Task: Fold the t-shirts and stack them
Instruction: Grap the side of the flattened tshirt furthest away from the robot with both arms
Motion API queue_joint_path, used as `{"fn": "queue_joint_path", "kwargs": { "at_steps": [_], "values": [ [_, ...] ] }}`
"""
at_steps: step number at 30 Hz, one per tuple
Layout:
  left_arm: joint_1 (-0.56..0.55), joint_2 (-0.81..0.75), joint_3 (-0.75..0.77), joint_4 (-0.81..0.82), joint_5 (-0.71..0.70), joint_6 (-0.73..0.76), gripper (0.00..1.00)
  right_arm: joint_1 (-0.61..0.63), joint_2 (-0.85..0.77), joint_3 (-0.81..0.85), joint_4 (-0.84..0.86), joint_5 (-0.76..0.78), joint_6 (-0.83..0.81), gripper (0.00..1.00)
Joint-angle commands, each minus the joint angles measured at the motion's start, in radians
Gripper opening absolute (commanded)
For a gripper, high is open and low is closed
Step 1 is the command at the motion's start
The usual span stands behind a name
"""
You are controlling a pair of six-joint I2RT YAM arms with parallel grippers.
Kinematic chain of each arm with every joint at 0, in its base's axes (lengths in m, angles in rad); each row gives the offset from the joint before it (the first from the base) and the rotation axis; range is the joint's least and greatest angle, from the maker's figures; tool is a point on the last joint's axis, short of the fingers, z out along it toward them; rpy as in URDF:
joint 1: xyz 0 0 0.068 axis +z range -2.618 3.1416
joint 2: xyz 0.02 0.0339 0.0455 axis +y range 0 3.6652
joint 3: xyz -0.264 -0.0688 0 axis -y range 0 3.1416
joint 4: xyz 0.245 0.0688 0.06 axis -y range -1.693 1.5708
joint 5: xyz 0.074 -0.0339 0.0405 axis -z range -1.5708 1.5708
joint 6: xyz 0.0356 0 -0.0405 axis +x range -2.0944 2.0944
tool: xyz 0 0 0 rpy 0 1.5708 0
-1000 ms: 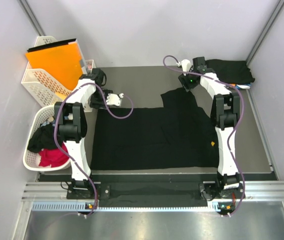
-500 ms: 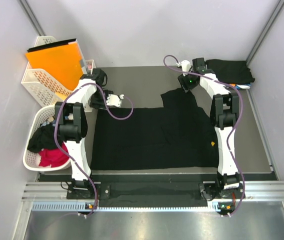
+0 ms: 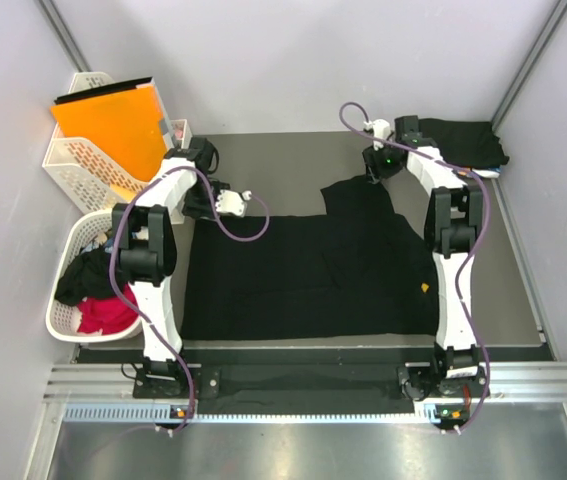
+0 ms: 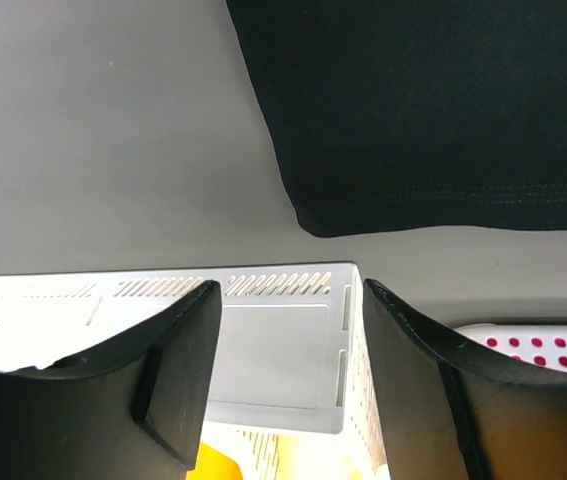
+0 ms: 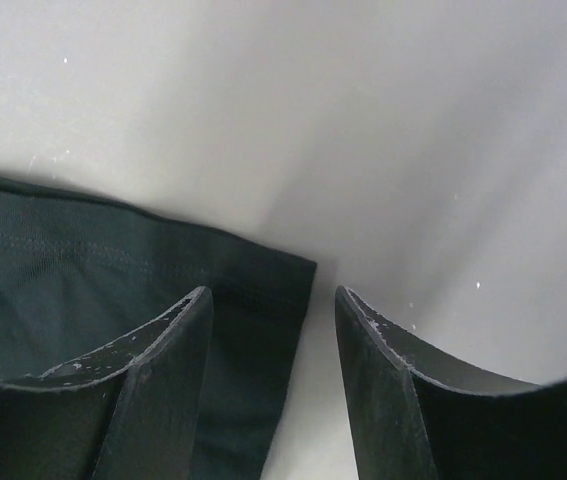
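**Black t-shirt lies spread out; both grippers open at its far edge**

I see one black t-shirt (image 3: 303, 270) lying flat in the middle of the grey table (image 3: 273, 165), between my two arms. A folded black pile (image 3: 460, 140) sits in the far right corner. A heap of unfolded shirts (image 3: 91, 292) waits in a round white basket (image 3: 60, 322) to the left.

The left gripper (image 4: 290, 285) is spread and holds nothing. In its wrist view, the shirt's hemmed corner lies apart from the fingers, with bare table between. The right gripper (image 5: 272, 292) is also spread and empty. It hovers over a corner of the raised flap at the shirt's far right, which shows between its fingers.

I judge this to be the start of a fold, with the shirt laid out and no edge gripped yet. Next, each gripper needs to drop onto its corner and pinch only the top layer. The left one must first come closer to the cloth.

Compared with a second ago, the right wrist has turned slightly. The left gripper has edged a little toward the shirt. The shirt itself has not moved.
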Motion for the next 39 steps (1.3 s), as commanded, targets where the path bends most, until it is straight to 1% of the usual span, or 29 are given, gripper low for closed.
{"fn": "queue_joint_path", "kwargs": {
  "at_steps": [1,5,6,12,17,23,27,33,35,36,39],
  "values": [
    [-0.017,-0.059,0.016,-0.040,-0.022,-0.001,0.64,-0.041,0.002,0.037,-0.027,-0.107,0.039,0.52],
    [-0.035,-0.059,0.018,-0.043,-0.032,-0.016,0.64,-0.069,0.005,0.034,-0.042,-0.168,0.045,0.53],
    [-0.038,-0.059,0.018,-0.043,-0.035,-0.022,0.64,-0.078,0.005,0.035,-0.047,-0.205,0.039,0.53],
    [-0.059,-0.062,0.016,-0.046,-0.048,-0.059,0.64,-0.081,0.039,0.075,-0.119,-0.338,-0.007,0.55],
    [-0.070,-0.073,-0.007,-0.029,-0.052,-0.091,0.64,-0.078,0.057,0.092,-0.136,-0.381,-0.010,0.55],
    [-0.072,-0.087,-0.034,-0.011,-0.049,-0.104,0.64,-0.064,0.060,0.107,-0.118,-0.364,0.000,0.54],
    [-0.072,-0.094,-0.051,-0.016,-0.037,-0.108,0.64,-0.063,0.056,0.107,-0.098,-0.311,0.011,0.53],
    [-0.067,-0.091,-0.151,-0.016,-0.013,-0.116,0.63,-0.063,0.052,0.107,-0.094,-0.286,0.000,0.53],
    [-0.063,-0.064,-0.151,-0.022,-0.006,-0.134,0.63,-0.061,0.049,0.107,-0.096,-0.285,-0.001,0.52],
    [-0.058,-0.053,-0.143,-0.025,0.029,-0.140,0.63,-0.061,0.048,0.107,-0.096,-0.285,-0.003,0.52],
    [-0.050,-0.002,-0.103,-0.028,0.050,-0.163,0.62,-0.060,0.043,0.106,-0.099,-0.285,-0.009,0.53]
  ]
}}
